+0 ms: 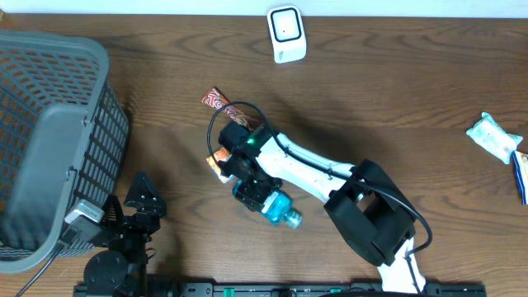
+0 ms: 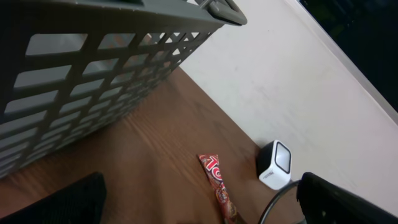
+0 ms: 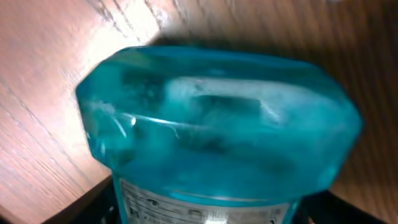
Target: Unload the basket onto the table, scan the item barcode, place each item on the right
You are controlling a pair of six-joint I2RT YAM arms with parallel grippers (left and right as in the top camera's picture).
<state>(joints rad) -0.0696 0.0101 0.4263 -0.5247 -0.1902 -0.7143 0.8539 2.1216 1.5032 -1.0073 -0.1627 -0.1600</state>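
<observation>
Overhead: right hand set over bottle lying mid-worktop, clenched or not impossible to tell, probably placed to shift it a little on worktop; left hand beside basket, released, clear of path.

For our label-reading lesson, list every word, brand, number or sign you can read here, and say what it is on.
"To": large white letters on the red snack wrapper; the rest is unclear.
Teal bottle: small print on its label, too blurred to read.
White scanner: no legible text.
Pale packet at the right edge: too small to read.
</observation>
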